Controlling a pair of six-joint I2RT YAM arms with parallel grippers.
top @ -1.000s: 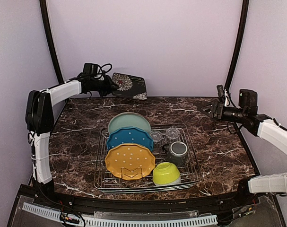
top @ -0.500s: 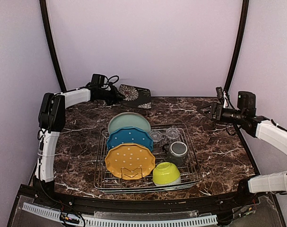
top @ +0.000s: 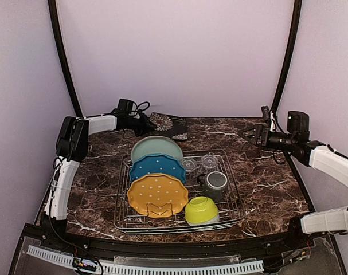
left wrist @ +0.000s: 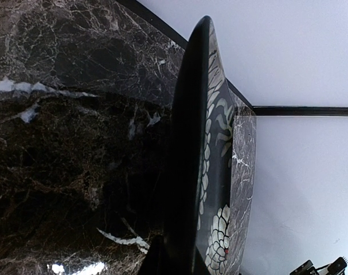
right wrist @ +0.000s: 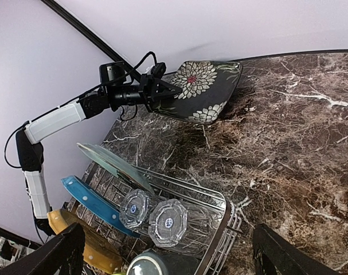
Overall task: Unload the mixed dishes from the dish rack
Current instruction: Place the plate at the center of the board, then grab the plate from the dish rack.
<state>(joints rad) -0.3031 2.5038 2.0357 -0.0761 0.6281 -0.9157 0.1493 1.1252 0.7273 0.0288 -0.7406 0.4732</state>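
Evidently the left claw [right wrist: 161, 91] is pinched shut on the rim of the black flowered plate [top: 169, 125], holding it edge-on and low over the far strip of the table [top: 265, 183], close to the back wall. My guess is that it is held by the edge so it can be tipped flat there, well apart from the rack [top: 237, 213]. From the left wrist view I cannot tell whether the plate's lower edge touches the table yet.

The right claw [top: 251, 133] hangs over the table's far right side, fingers spread wide with nothing between them, seemingly waiting its turn out of the way.

Inside the rack, the teal plate [top: 156, 148], blue plate [top: 156, 167] and yellow plate [top: 156, 195] stand on edge in a row – the wires keep them upright. Beside them sit two glasses [top: 189, 165], a grey mug [top: 215, 183] and a green bowl [top: 201, 209], so most of the unloading looks to lie ahead.
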